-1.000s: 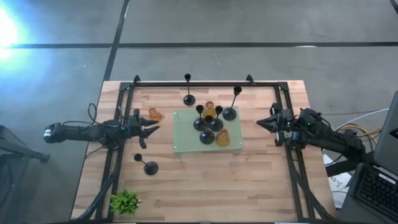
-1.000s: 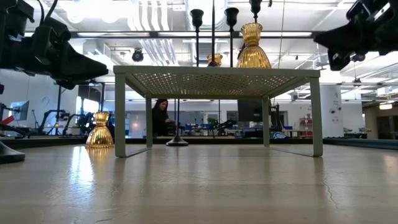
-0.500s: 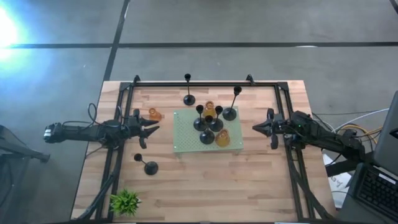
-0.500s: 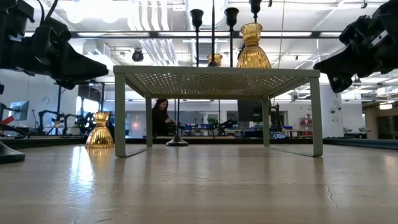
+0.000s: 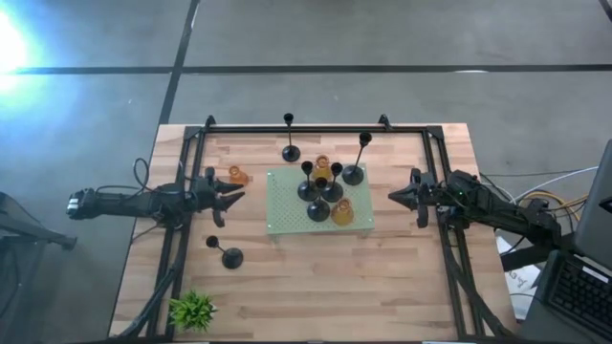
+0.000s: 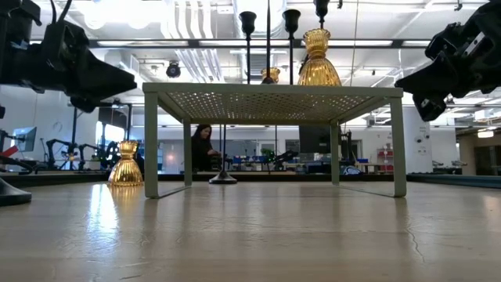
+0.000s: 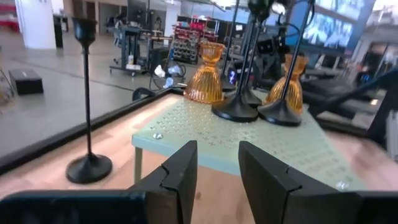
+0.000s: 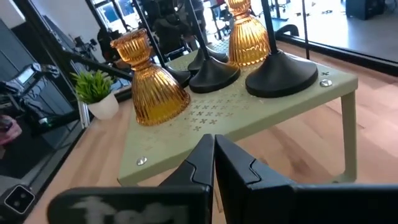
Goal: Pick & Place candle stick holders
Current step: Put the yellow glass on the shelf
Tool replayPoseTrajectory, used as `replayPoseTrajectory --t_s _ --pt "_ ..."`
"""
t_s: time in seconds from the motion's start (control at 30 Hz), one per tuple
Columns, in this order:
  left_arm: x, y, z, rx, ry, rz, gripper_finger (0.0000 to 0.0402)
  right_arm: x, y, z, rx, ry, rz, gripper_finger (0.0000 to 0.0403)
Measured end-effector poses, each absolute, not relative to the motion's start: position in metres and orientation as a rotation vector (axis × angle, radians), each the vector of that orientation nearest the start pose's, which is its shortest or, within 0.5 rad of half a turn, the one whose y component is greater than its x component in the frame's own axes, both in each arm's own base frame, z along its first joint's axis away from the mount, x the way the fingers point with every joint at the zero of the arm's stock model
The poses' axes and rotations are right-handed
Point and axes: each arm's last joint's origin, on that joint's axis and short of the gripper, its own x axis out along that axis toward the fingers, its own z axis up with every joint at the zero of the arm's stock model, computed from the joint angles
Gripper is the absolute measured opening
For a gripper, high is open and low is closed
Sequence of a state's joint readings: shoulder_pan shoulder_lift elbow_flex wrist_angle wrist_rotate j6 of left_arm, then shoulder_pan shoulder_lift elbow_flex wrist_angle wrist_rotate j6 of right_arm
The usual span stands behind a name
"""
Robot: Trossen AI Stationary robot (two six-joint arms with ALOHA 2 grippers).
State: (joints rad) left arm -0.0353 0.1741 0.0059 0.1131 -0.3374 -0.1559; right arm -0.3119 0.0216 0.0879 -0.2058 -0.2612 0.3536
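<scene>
5 black candle stick holders (image 5: 323, 194) between both tools

Candle stick holders (image 5: 323, 191) are crowding the raised mat (image 5: 287, 218); open tabletop (image 5: 382, 277) is lying clear on the right flank.

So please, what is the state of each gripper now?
Left gripper: jaws open, holding nothing.
Right gripper: jaws closed, holding nothing.
</scene>
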Motion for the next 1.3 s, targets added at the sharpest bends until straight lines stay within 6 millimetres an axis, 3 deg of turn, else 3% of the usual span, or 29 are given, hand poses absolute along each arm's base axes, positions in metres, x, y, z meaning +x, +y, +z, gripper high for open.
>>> replayPoseTrajectory --t_s 0.17,0.27,0.47,0.9,1.3 --pt "0.107 0.007 0.164 -0.143 0.013 0.333 0.0122 0.089 -0.021 0.172 0.394 0.124 -0.074 0.0008" --pt "0.105 0.008 0.160 -0.085 0.090 0.383 0.0122 0.089 -0.021 0.172 0.395 0.124 -0.074 0.0008" --pt "0.094 0.015 0.159 -0.133 0.253 0.692 0.0122 0.089 -0.021 0.172 0.395 0.124 -0.073 0.0008" --pt "0.094 0.015 0.153 -0.276 0.339 0.759 0.0122 0.089 -0.021 0.172 0.395 0.124 -0.074 0.0008" --pt "0.103 0.017 0.136 -0.204 0.524 0.884 0.0122 0.089 -0.021 0.172 0.395 0.123 -0.074 0.0008"
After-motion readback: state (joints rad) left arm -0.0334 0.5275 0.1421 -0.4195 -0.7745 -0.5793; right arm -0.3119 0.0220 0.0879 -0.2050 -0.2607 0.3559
